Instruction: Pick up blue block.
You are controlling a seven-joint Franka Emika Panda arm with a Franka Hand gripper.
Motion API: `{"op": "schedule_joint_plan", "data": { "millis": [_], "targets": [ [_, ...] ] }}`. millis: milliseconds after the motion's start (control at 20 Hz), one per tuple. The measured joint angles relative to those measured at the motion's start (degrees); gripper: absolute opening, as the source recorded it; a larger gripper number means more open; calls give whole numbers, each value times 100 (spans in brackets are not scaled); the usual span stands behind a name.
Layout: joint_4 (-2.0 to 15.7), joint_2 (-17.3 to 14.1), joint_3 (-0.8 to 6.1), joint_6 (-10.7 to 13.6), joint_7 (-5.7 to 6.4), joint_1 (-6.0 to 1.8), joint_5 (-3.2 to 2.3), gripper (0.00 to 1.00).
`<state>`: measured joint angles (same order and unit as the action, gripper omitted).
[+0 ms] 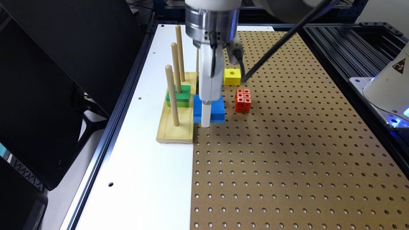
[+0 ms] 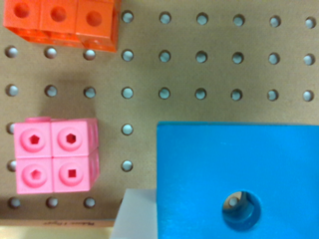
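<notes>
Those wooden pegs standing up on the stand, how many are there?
3, in a row on the wooden base: nearest peg, middle peg through the green blocks, farthest peg. The arm might hide another.

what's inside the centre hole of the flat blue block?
Through the round hole in the flat square bright-blue block, the wrist view shows brown perforated pegboard with one of its holes. No peg sits in it. The rest under the block is covered.
</notes>
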<state>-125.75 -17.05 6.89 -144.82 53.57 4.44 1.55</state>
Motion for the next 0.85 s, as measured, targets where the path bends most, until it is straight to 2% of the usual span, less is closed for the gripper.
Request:
{"op": "schedule_joint_plan", "data": {
  "millis": [100,300,550,750,850],
  "targets": [
    [-3,107,1,122,6,0,0,0],
    [1,231,2,196,14,0,0,0],
    [-1,581,7,557,30,0,1,0],
    [9,662,8,603,33,0,1,0],
    [11,819,8,734,35,0,2,0]
  ]
}}
